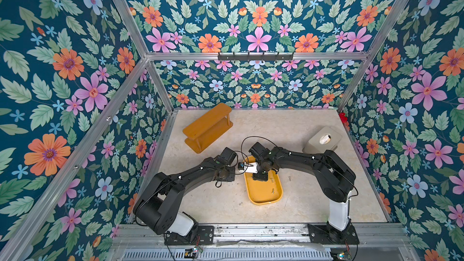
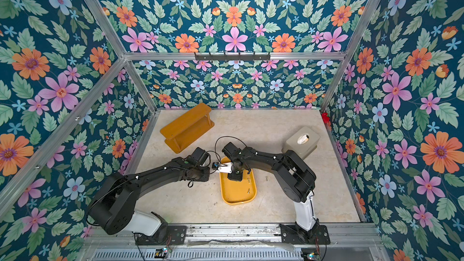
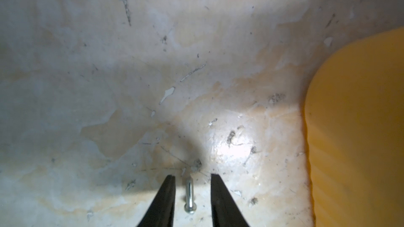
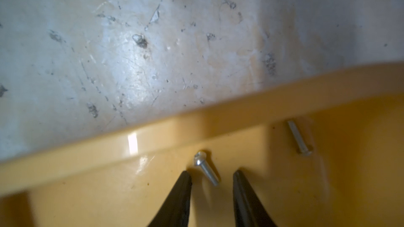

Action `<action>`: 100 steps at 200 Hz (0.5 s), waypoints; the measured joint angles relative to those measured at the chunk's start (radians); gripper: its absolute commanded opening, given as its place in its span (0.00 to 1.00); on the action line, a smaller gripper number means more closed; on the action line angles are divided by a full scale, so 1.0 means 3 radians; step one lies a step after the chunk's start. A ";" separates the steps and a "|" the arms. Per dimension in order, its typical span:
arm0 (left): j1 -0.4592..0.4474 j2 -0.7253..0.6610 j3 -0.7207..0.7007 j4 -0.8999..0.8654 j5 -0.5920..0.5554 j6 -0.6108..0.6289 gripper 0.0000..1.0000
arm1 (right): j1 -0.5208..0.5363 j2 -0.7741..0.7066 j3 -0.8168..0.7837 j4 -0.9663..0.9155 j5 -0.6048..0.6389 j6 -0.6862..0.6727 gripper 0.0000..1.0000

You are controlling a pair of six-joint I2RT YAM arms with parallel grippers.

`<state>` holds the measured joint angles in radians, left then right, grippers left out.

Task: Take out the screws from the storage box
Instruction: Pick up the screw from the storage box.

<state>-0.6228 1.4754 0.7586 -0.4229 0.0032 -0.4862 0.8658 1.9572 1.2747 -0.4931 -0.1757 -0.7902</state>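
The storage box is a shallow yellow tray point(image 1: 263, 198) point(image 2: 237, 199) in the middle of the table. In both top views two screws point(image 1: 273, 191) point(image 2: 248, 191) lie near its right rim. My right gripper point(image 4: 212, 173) hangs open over the tray floor point(image 4: 349, 182), with a screw point(image 4: 206, 169) just past its tips, near the rim. Another screw point(image 4: 298, 137) lies off to one side of it. My left gripper point(image 3: 193, 176) stands open over the table beside the tray point(image 3: 360, 127). A loose screw point(image 3: 189, 195) lies on the table between its fingers, touching neither.
One screw point(image 1: 289, 178) point(image 2: 266, 178) lies on the table right of the tray. An orange-brown two-tier shelf point(image 1: 208, 126) stands at the back left, a grey-beige box point(image 1: 324, 139) at the back right. My right arm reaches over the tray's far end.
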 measured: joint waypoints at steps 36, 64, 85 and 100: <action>0.0000 -0.0004 0.0003 -0.0008 0.0000 0.0017 0.35 | -0.0001 0.0060 0.0078 -0.0024 -0.0037 -0.0061 0.31; 0.0000 -0.0001 0.0008 -0.0008 0.0004 0.0051 0.36 | -0.0019 0.0071 0.0084 -0.0047 -0.0107 -0.0075 0.25; 0.0000 0.0017 0.0022 -0.0008 0.0014 0.0057 0.36 | -0.0032 0.0103 0.0112 -0.0097 -0.0153 -0.0081 0.16; 0.0000 0.0017 0.0029 -0.0010 0.0029 0.0062 0.38 | -0.0032 0.0125 0.0132 -0.0117 -0.0183 -0.0081 0.12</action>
<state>-0.6228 1.4803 0.7673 -0.4259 0.0120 -0.4675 0.8562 1.9945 1.3144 -0.5282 -0.2306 -0.8146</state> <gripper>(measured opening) 0.365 0.147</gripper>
